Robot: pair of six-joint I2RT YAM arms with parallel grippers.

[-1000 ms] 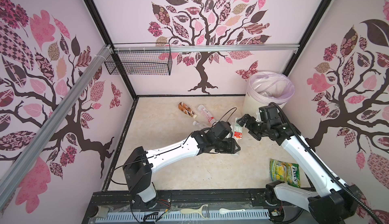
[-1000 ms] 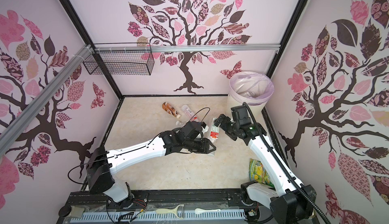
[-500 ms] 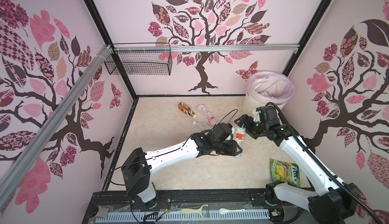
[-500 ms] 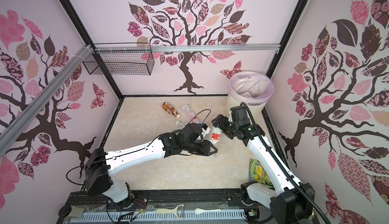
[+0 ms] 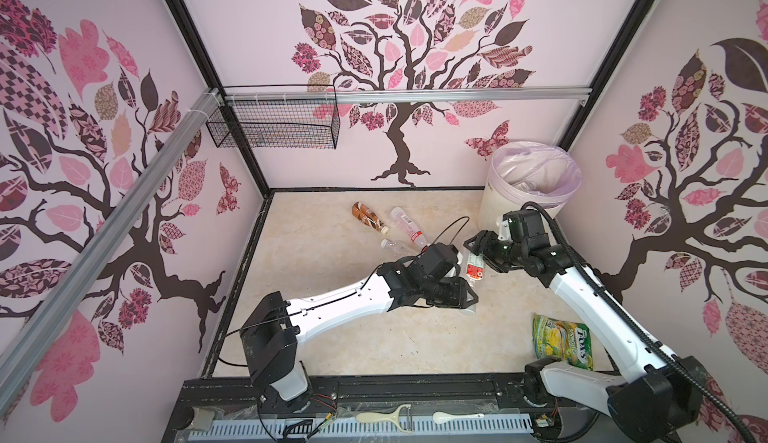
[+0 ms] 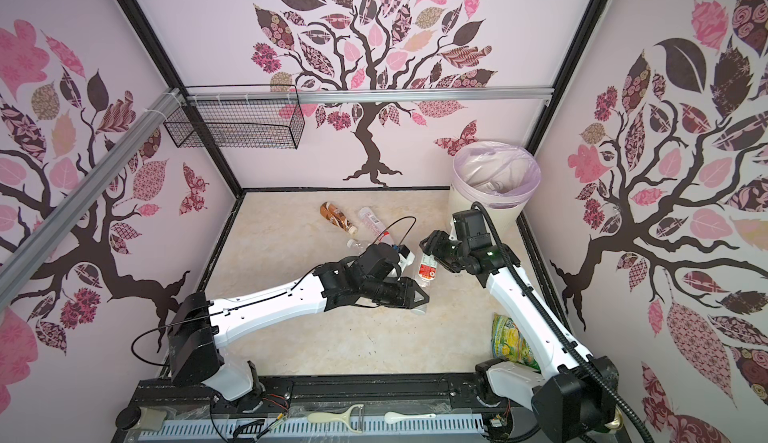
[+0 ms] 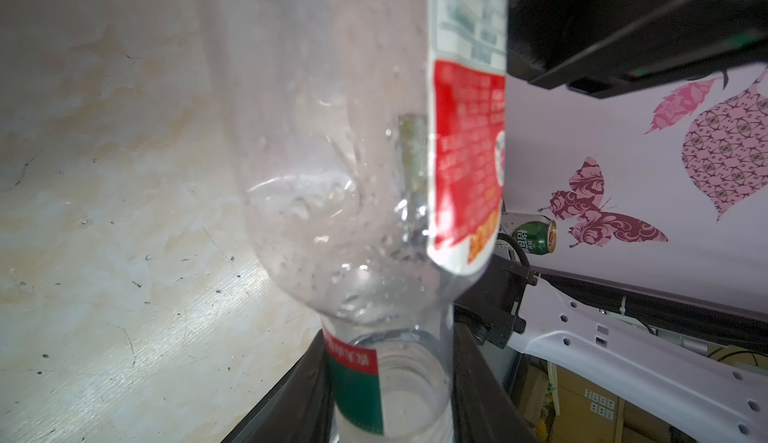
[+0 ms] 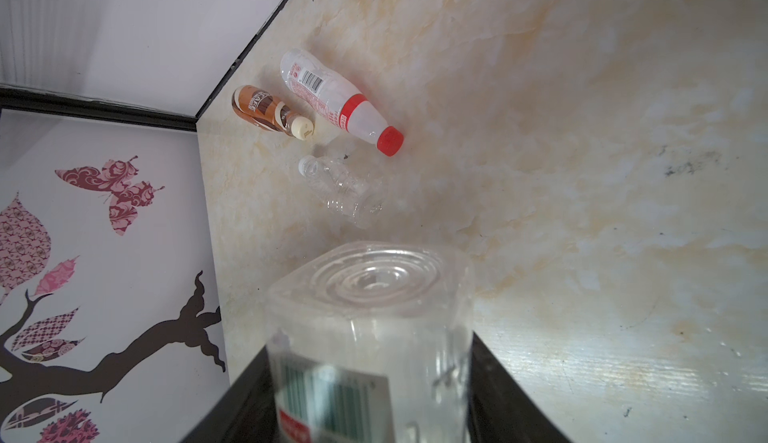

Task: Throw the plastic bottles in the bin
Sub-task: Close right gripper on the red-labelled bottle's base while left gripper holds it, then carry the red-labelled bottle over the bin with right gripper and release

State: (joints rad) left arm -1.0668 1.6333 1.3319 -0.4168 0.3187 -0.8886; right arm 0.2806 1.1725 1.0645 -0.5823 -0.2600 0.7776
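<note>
The left claw (image 6: pixel 418 300) and the right claw (image 6: pixel 433 254) each hold one end of a red-label bottle (image 6: pixel 427 273) near the bin (image 6: pixel 462 209).

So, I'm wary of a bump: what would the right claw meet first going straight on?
The red-labelled bottle, already between its jaws; beyond that, probably the floor, though depth is unclear.

bin (image 5: pixel 489 208) on floor (image 5: pixel 332 337), back-right corner. 3 loose bottles lying back-centre, left of bin: bottle A (image 5: pixel 365 220) furthest left, bottle B (image 5: pixel 405 227) just right of it, bottle C (image 5: pixel 395 245) just in front of both. held bottle (image 5: pixel 474 269) mid-floor, in front of bin, neck end in left gripper (image 5: pixel 468 300), base end in right gripper (image 5: pixel 478 249). snack bag (image 5: pixel 563 339) front right. wire basket (image 5: pixel 274 129) high, back left. peeler (image 5: pixel 382 417) left of spoon (image 5: pixel 455 417) on front ledge (image 5: pixel 478 424)
</note>
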